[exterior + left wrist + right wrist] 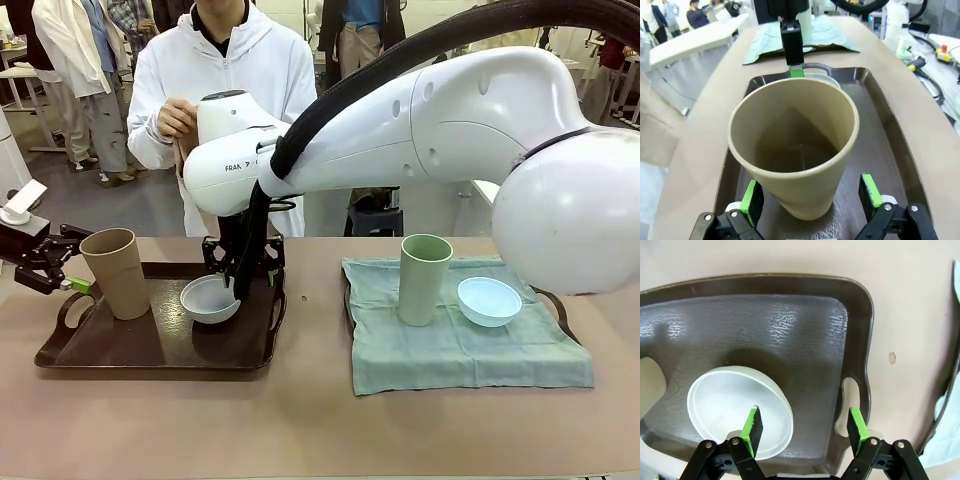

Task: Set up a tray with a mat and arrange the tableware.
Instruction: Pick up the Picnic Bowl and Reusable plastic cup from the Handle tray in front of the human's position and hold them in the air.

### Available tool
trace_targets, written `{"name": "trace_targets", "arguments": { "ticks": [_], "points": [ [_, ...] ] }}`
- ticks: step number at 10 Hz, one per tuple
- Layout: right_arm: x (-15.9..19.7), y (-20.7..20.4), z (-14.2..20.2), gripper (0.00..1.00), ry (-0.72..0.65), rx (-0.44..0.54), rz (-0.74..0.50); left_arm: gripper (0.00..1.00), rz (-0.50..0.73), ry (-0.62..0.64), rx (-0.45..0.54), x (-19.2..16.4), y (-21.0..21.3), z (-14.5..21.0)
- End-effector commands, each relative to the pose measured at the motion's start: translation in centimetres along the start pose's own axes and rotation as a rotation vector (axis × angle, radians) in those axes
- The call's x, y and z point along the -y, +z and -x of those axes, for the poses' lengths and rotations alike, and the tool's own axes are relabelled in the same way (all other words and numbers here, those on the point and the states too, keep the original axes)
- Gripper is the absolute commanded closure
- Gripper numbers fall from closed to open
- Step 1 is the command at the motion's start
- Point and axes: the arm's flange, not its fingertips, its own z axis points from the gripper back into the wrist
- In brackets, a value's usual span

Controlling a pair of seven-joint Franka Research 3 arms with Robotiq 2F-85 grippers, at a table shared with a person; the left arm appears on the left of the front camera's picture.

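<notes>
1. Tan tumbler point(115, 272): stands upright at the left end of the bare brown tray point(150, 355). It is probably light and stiff, with a smooth tapered wall. Best pinched low across the wall so it does not slip upward out of the pads.
2. Left gripper point(811, 196): jaws spread wide either side of the tumbler's middle, holding nothing.
3. White bowl point(735, 405): sits on the same tray, near the tumbler. It looks light, rigid and likely slick. Best taken by the rim, one finger inside and one outside.
4. Right gripper point(805, 426): released, with one finger over the bowl's inside and the other over the tray floor near the handle slot.
5. Pale green tumbler point(424, 278) and light blue bowl point(489, 300): side by side on the soft green mat point(460, 350), well apart from the brown tray.
</notes>
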Motion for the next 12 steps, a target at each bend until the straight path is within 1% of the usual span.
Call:
{"name": "trace_targets", "arguments": {
  "ticks": [1, 3, 5, 7, 9, 12],
  "points": [
    [0.1, -0.3, -0.3, 0.12, 0.018, -0.001, -0.041, 0.0, -0.019, -0.009, 0.031, -0.4, -0.9, 0.6],
    [0.2, -0.9, -1.0, 0.12, 0.022, -0.003, -0.054, 0.0, -0.042, -0.016, 0.081, -0.5, -1.3, 0.6],
    [0.1, -1.6, -1.2, 0.12, 0.021, -0.015, -0.054, 0.0, -0.057, -0.028, 0.102, -0.4, -1.1, 0.3],
    [-0.1, -1.9, -1.1, 0.12, 0.041, -0.003, -0.068, 0.0, -0.056, -0.035, 0.112, -0.3, -1.2, -0.1],
    [-0.8, -2.2, -0.4, 0.12, 0.078, -0.009, -0.083, 0.0, -0.055, -0.032, 0.116, -0.3, -1.3, 0.0],
    [-1.3, -2.4, 0.0, 0.12, 0.094, -0.016, -0.083, 0.0, -0.048, -0.013, 0.127, -0.7, -1.6, 0.4]
  ]
}}
